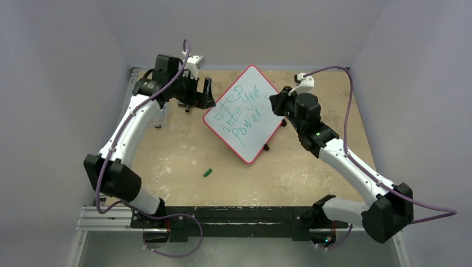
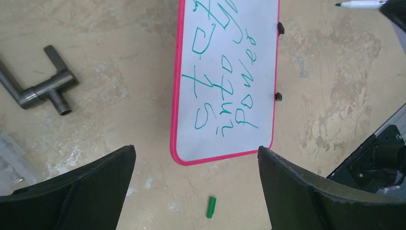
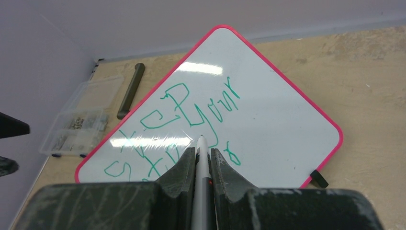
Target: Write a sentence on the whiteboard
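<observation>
three green lines (image 1: pixel 239 114), whiteboard (image 1: pixel 265 131) (marker (image 3: pixel 202 165) clamped)

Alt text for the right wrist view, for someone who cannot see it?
The right pincer grips a marker, tip over the red-rimmed whiteboard bearing green handwriting. The board sits on a tan table, with a clear parts box at left.

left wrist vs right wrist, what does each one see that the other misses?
Only left wrist: the green cap lying loose on the table, all three lines of the sentence, and the left pincer, open and empty. Only right wrist: the back wall. Both: the whiteboard, part of its writing, the marker's tip, and probably the same grey metal piece beside the board.
</observation>
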